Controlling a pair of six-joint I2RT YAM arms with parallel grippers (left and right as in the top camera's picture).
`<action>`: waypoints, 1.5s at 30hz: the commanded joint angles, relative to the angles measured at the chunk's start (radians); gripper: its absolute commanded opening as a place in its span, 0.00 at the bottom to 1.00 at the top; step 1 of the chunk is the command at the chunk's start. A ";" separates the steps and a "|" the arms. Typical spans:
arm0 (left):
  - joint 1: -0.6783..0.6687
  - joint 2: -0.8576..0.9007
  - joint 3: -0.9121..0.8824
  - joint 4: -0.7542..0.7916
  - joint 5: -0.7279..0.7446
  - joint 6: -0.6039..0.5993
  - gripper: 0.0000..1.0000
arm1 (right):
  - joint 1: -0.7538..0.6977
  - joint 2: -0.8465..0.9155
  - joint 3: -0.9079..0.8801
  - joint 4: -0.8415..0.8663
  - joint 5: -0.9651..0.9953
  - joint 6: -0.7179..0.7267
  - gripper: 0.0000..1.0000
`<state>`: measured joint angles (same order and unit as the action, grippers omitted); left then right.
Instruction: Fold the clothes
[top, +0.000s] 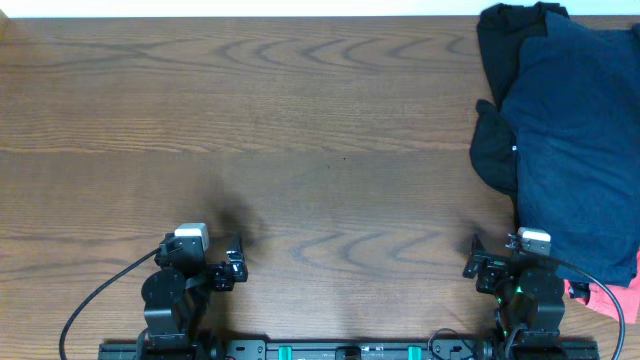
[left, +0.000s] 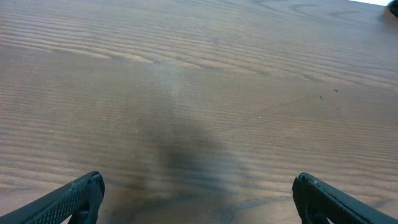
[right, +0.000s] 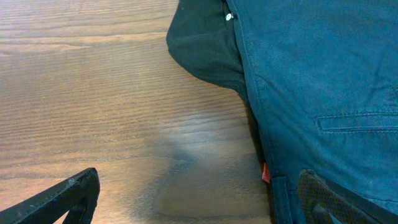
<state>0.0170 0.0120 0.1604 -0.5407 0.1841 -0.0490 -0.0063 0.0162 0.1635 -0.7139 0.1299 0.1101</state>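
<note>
Navy shorts (top: 580, 150) over black garment (top: 493, 150) at table (top: 300, 120) right edge, coral cloth (top: 612, 298) beside, left gripper (left: 198, 186) and right gripper (right: 198, 180) spread wide, empty.

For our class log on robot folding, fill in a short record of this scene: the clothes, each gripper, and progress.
table: wood-grain top
navy garment: on top of the heap at the robot's right
black garment: under the navy one, showing at its left edge
coral-red garment: peeking out near the right arm
left gripper: open, empty, over bare wood
right gripper: open, empty, at the heap's edge
progress: nothing gripped yet
</note>
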 joint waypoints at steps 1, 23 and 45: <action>0.000 -0.008 -0.013 0.003 0.009 -0.005 0.98 | -0.008 -0.011 0.000 -0.009 0.016 -0.011 0.99; 0.000 0.604 0.562 -0.166 0.006 -0.046 0.98 | -0.008 0.583 0.433 0.092 -0.050 0.068 0.99; -0.001 0.960 0.950 -0.484 0.014 -0.047 0.98 | -0.541 1.376 0.819 0.344 0.057 -0.029 0.98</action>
<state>0.0170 0.9745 1.0916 -1.0214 0.1848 -0.0856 -0.4603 1.3315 0.9661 -0.3862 0.2146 0.1078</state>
